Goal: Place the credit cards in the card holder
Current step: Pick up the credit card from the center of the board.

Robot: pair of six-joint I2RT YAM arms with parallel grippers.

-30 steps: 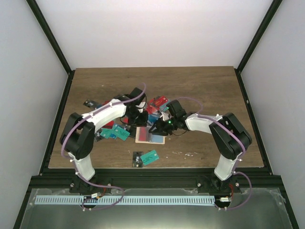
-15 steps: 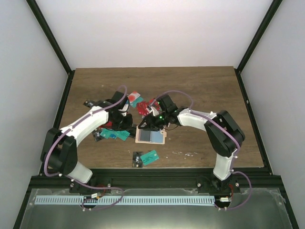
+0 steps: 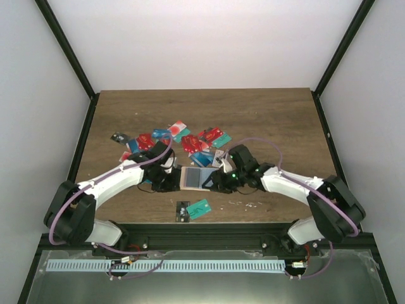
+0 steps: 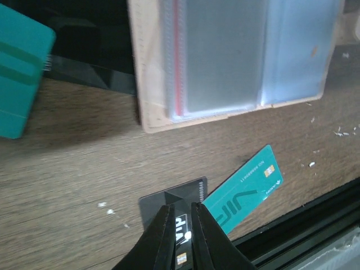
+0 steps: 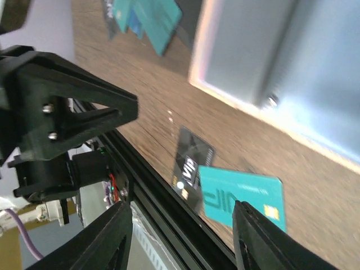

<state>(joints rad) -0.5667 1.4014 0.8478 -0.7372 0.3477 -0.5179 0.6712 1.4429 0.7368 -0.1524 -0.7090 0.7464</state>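
Note:
The tan card holder (image 3: pixel 190 178) lies open on the table, its clear sleeves up; it also shows in the left wrist view (image 4: pixel 147 95) and the right wrist view (image 5: pixel 264 50). My left gripper (image 3: pixel 168 182) sits at its left edge, fingers (image 4: pixel 163 236) nearly together with nothing between them. My right gripper (image 3: pixel 218 183) is at its right edge, open and empty (image 5: pixel 181 211). A black card (image 3: pixel 183 211) and a teal card (image 3: pixel 200 207) lie near the front edge, ahead of both grippers (image 4: pixel 169 199) (image 4: pixel 244 185). Several red, teal and blue credit cards (image 3: pixel 190 140) lie scattered behind the holder.
The black frame rail (image 3: pixel 202 229) runs along the near table edge, just past the two loose cards. Another teal card (image 4: pixel 17 79) lies left of the holder. Small white crumbs (image 3: pixel 248 204) dot the wood at the right front.
Both grippers have moved from the card pile at the back toward the near edge, and now flank the holder. The right arm has swung its elbow out to the right.

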